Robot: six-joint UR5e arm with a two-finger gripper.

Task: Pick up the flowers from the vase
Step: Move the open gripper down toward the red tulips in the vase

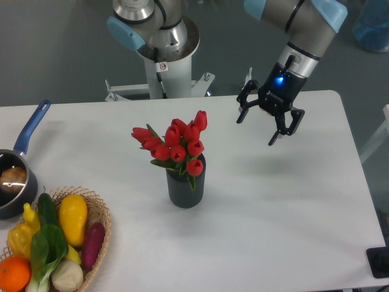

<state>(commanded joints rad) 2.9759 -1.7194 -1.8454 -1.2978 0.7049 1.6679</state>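
We see our hand hanging in the air above the tabletop, fingers spread wide and holding nothing. The flowers lie off to the hand's side, toward the middle of the tabletop and lower than the fingertips, well apart from it. They stand in the vase, blooms bunched above its mouth, stems running roughly upright with a slight lean away from the hand. That upright axis is what our coming move turns on, we judge: the hand must travel sideways toward the bunch, then close across the stems or blooms and lift straight up along them, so the vase stays standing.
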